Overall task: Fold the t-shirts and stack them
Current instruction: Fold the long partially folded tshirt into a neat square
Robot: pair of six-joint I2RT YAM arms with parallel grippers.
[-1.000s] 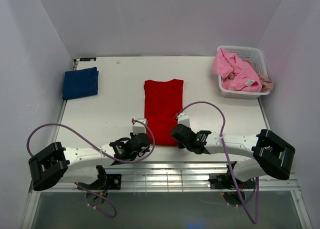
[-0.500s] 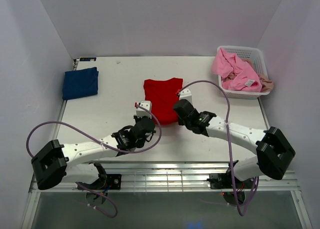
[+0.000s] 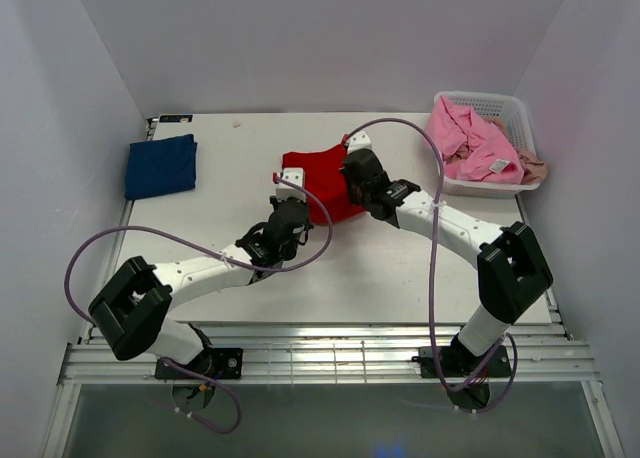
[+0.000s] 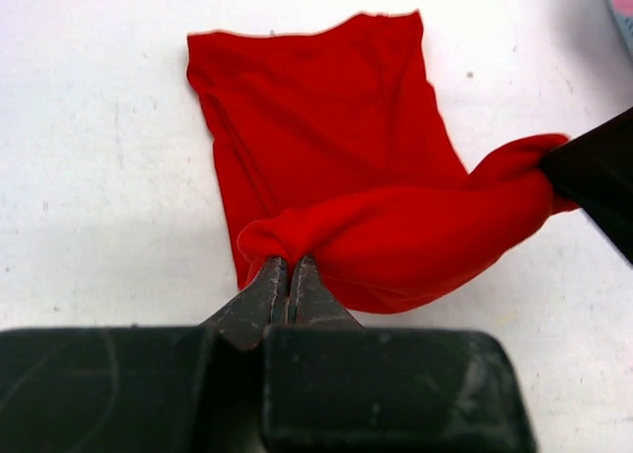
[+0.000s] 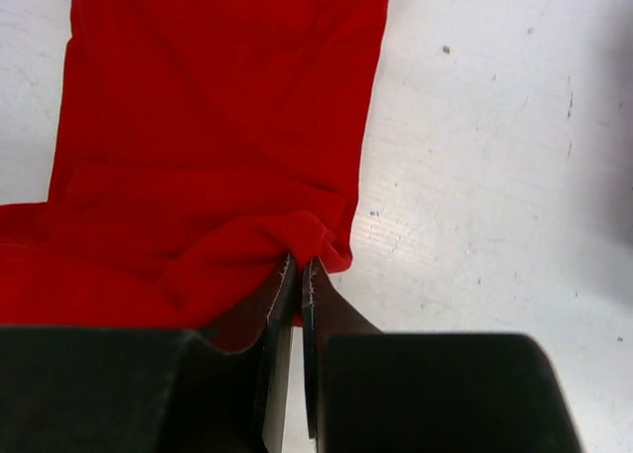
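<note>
The red t-shirt (image 3: 312, 183) lies mid-table, its near hem lifted and doubled over toward the far end. My left gripper (image 3: 284, 190) is shut on the hem's left corner (image 4: 290, 265), and the cloth (image 4: 326, 127) hangs in a roll between the arms. My right gripper (image 3: 352, 162) is shut on the right corner (image 5: 299, 265), over the flat part of the shirt (image 5: 218, 107). A navy t-shirt (image 3: 160, 165) lies folded at the far left. A pink t-shirt (image 3: 465, 138) is heaped in the basket, with a beige one (image 3: 536, 168) peeking out beside it.
The white lattice basket (image 3: 505, 103) stands at the table's far right corner. The right arm's black body (image 4: 593, 176) shows at the right edge of the left wrist view. Purple cables loop above both arms.
Both grippers have travelled from the near edge toward the far end, carrying the red shirt's near hem over itself. The visible red patch has become much shorter.
</note>
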